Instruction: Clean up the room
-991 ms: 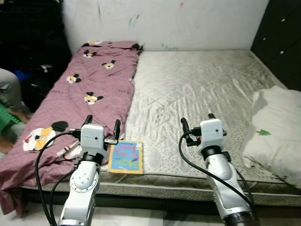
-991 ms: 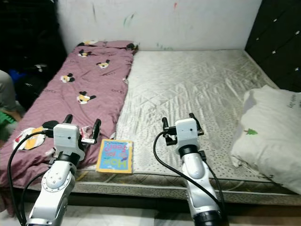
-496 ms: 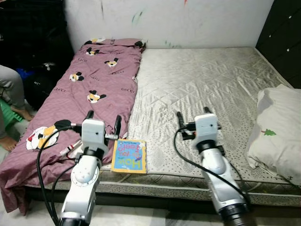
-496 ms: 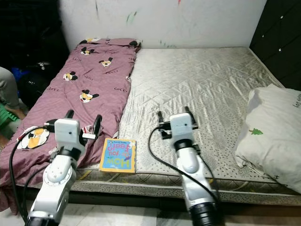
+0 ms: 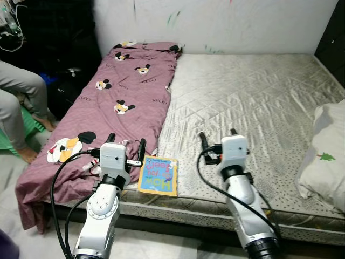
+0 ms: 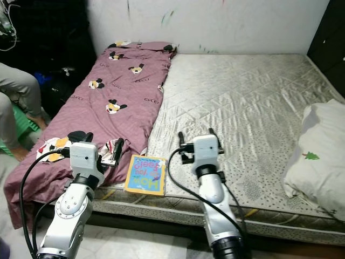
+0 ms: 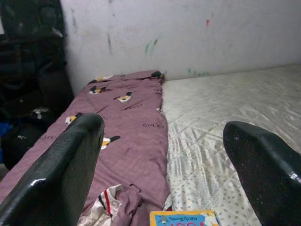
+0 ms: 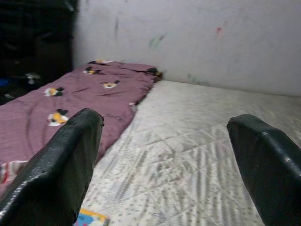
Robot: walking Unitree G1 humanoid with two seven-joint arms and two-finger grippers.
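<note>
The book (image 5: 158, 175) lies low and left of centre, at the mattress's (image 5: 259, 102) front edge, just beside the purple blanket (image 5: 121, 102). The left gripper (image 5: 126, 148) hovers spread wide beside it, the right gripper (image 5: 216, 141) equally wide over bare mattress. A pillow (image 5: 329, 156) sits at the right edge, and a person's legs (image 5: 19, 102) at the upper left.

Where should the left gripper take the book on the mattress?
Probably the book's near edge, which lies flat at the mattress front edge. The open left gripper could come from the front, sliding one finger under that edge.
</note>
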